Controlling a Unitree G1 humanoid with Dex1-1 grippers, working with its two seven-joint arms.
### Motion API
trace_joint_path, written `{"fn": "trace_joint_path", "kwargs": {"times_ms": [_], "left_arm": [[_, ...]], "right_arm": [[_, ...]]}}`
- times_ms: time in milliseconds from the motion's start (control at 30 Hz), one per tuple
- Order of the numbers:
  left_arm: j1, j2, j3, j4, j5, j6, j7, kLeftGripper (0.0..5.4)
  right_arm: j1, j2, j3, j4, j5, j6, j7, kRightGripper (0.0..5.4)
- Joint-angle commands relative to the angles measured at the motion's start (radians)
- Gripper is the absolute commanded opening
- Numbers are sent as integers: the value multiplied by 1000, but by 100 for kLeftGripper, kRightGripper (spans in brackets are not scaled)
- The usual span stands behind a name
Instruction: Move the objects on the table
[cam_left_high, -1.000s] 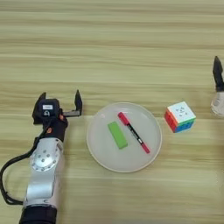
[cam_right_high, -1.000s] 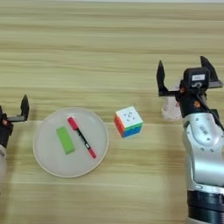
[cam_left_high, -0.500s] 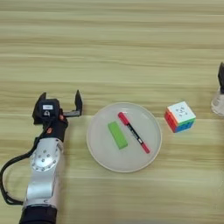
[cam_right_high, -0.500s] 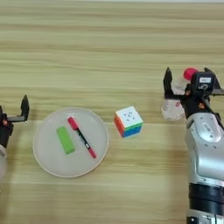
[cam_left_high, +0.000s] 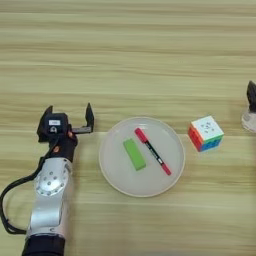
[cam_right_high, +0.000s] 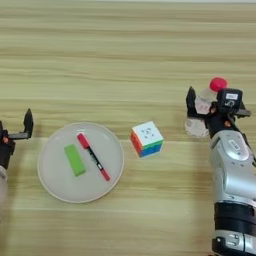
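A white plate (cam_left_high: 116, 170) sits in the middle of the table (cam_left_high: 125, 60). On it lie a small green block (cam_left_high: 134, 154) and a red-and-black pen (cam_left_high: 152, 151). To its right stands a multicoloured puzzle cube (cam_right_high: 147, 138), white face up. Further right is a clear bottle (cam_right_high: 202, 107) with a red cap (cam_right_high: 218, 83). My right gripper (cam_right_high: 214, 101) is open and straddles the bottle's body; one black finger (cam_right_high: 190, 101) stands at the bottle's left, while the gripper's housing hides the other. My left gripper (cam_left_high: 68, 114) is open left of the plate, holding nothing.
A black cable (cam_left_high: 12, 200) loops beside the left forearm near the front left. Bare wood stretches across the far half of the table.
My right gripper has shifted right and lower around the bottle, so the red cap now shows above it. The left arm, plate, block, pen and cube have not moved.
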Motion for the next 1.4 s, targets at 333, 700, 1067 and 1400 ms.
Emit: {"fn": "trace_joint_path", "kwargs": {"times_ms": [333,700,1067,1400], "left_arm": [[-2,5,2,-3,6,9,0,540],[-4,6,4,2,5,7,-1,540],[-4,6,4,0,6,7,-1,540],[-5,5,1,0,8,6,-2,540]], "right_arm": [[-21,-14,-3,40,3,-10,8,538],[-21,-11,-2,49,7,-15,12,421],[-18,-14,2,45,-1,-35,12,329],[-9,-15,15,-14,-10,-31,9,323]]}}
